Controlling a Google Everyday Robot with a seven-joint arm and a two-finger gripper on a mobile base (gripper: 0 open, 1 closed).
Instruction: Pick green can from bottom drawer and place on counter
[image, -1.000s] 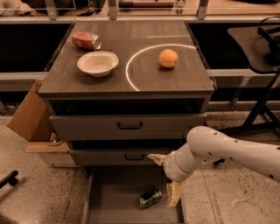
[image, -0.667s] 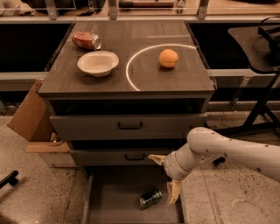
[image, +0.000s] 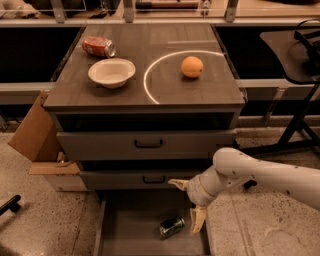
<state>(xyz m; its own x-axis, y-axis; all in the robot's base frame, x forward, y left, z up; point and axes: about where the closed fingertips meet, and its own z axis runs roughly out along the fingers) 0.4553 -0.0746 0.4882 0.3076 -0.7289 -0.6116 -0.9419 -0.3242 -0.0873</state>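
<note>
The green can (image: 172, 226) lies on its side on the floor of the open bottom drawer (image: 130, 227), near its right side. My gripper (image: 189, 206) hangs above the drawer, just up and right of the can, and is open and empty: one finger points left by the middle drawer front, the other points down next to the can's right end without touching it. The white arm comes in from the right. The counter (image: 150, 92) with its thin white curved line lies above.
On the counter stand a white bowl (image: 111, 73), a red-orange can (image: 98, 46) lying at the back left, and an orange (image: 192, 66). A cardboard box (image: 37, 135) leans left of the cabinet. A black chair base (image: 295, 135) stands at right.
The arm and gripper have moved down, still above the drawer. The can has not moved.
</note>
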